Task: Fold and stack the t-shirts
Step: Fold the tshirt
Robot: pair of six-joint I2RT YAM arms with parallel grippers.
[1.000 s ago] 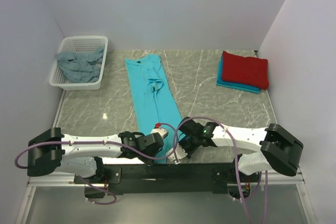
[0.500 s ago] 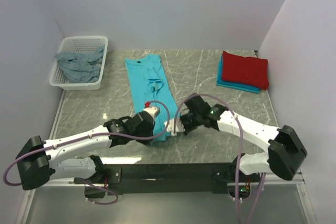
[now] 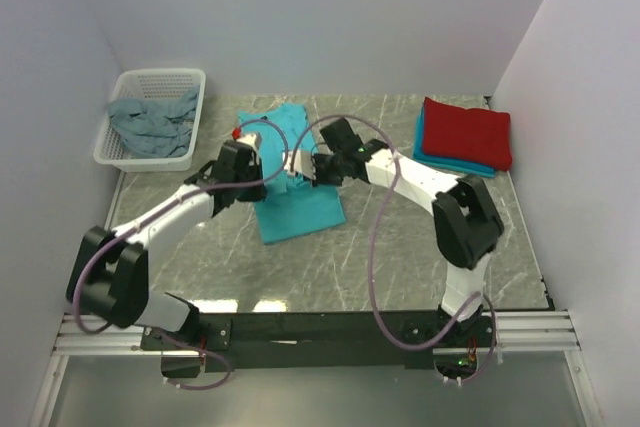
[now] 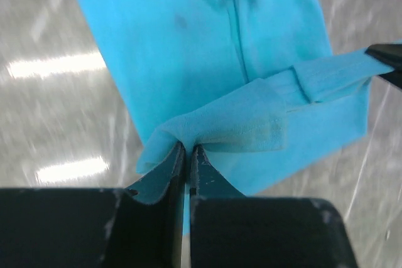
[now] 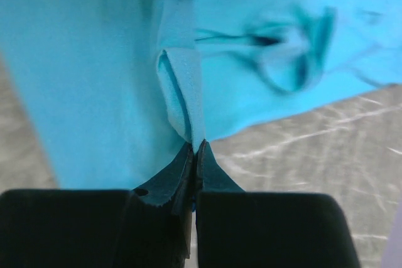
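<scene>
At the far left, the white basket (image 3: 196, 119) is sitting against the wall, with the grey-blue t-shirt (image 3: 148, 123) lying crumpled inside it. To its right, the left gripper (image 4: 187, 150) is clenching a pinch of the turquoise t-shirt (image 3: 300, 212) at its edge. Its jaws are pressing together on the cloth, and the fabric is bunching into a fold just ahead of the tips. That shirt is lying near the middle of the marble-patterned table (image 3: 400, 247). Its near part is lying flat, and the gripped edge is being held up over it. Just beside it, the right gripper (image 5: 195, 147) is nipping the same shirt, with a narrow strip of hem rising from its closed tips. Both arms are reaching out over the shirt with their wrists close together. At the far right, the red t-shirt (image 3: 467, 132) is resting folded on top of the folded turquoise-blue t-shirt (image 3: 436, 160), well apart from the grippers.
</scene>
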